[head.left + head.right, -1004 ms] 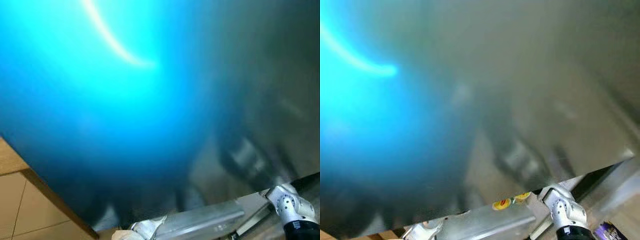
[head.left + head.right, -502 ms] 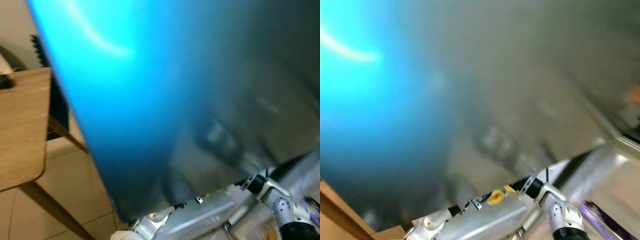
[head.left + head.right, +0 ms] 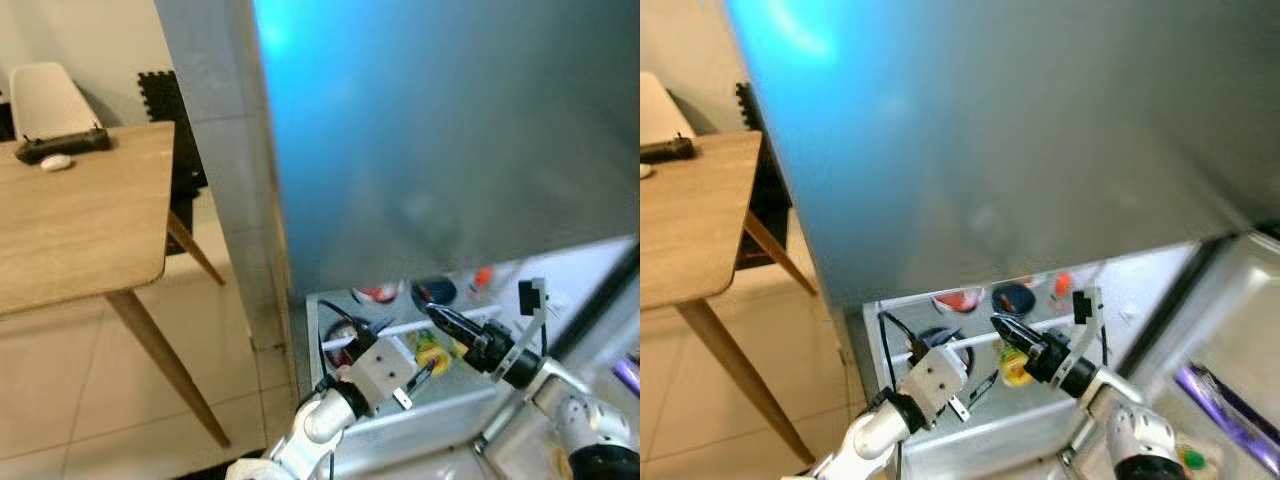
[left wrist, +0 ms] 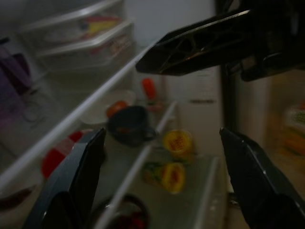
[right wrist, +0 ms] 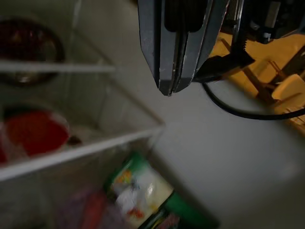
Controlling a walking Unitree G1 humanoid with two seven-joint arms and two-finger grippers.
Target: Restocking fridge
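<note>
Fridge open. Left gripper fingers wide apart, empty; right gripper pinched closed, empty. Rec.: keep both clear of shelf rail & door when withdrawing.

Wooden table on angled legs, pale tiled floor, white wall behind.

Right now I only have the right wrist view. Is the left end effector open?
Observer: Yes, the left end effector is open, facing the fridge shelves.
Operator: What's ahead of it?
Observer: A dark blue cup on a shelf, with yellow tubs nearby.
Operator: Anything on the robot's left?
Observer: A wooden table stands there.
</note>
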